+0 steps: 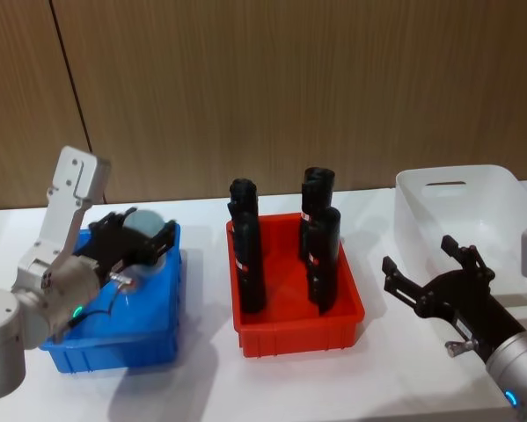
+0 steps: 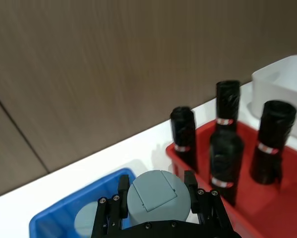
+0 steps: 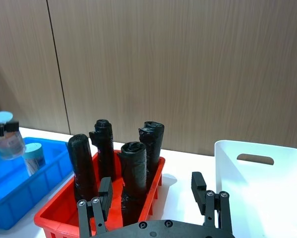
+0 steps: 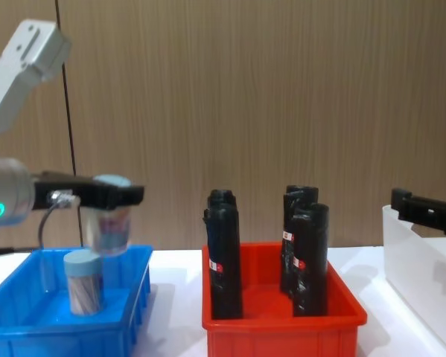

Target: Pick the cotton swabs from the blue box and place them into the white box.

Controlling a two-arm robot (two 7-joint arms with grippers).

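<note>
A red bin (image 1: 298, 334) of black rolls (image 1: 250, 264) stands between the blue box (image 1: 113, 347) and the white box (image 1: 474, 211), square across the way. My left claw (image 2: 157, 184) is clamped on one swab jar (image 4: 109, 227), held up clear above the blue box. A second jar (image 4: 83, 282) stands inside it. My right claw (image 1: 419, 255) hangs spread wide over the counter (image 1: 201, 378), just in front of the white box, holding nothing.

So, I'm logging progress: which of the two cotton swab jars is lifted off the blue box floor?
The jar clamped in the left gripper, hanging above the blue box; the other jar stands on the box's floor.
</note>
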